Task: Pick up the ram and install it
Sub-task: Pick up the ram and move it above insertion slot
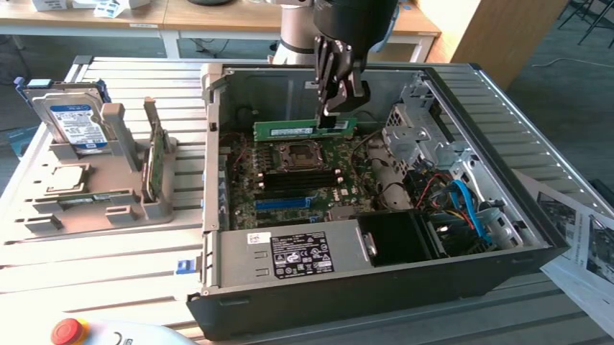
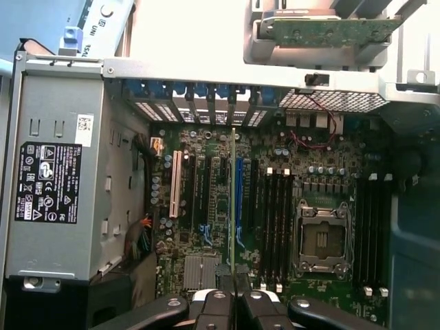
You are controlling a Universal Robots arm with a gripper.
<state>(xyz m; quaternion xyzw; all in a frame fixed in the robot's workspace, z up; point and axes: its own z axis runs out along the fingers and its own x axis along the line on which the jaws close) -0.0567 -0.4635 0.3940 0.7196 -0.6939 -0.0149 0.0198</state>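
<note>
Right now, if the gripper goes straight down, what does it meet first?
The thin green ram stick in the gripper would land first on the green motherboard, seemingly near the long blue plastic slot; depth unclear.

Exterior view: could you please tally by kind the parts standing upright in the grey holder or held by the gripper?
Hard drive: 1
Green card: 1
Ram, in the gripper: 1
Ram, in the holder: 1
Total: 4

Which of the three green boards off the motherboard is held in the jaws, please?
The ram, the narrow white-labelled stick held level over the motherboard; the wider green card stands in the grey holder.
</note>
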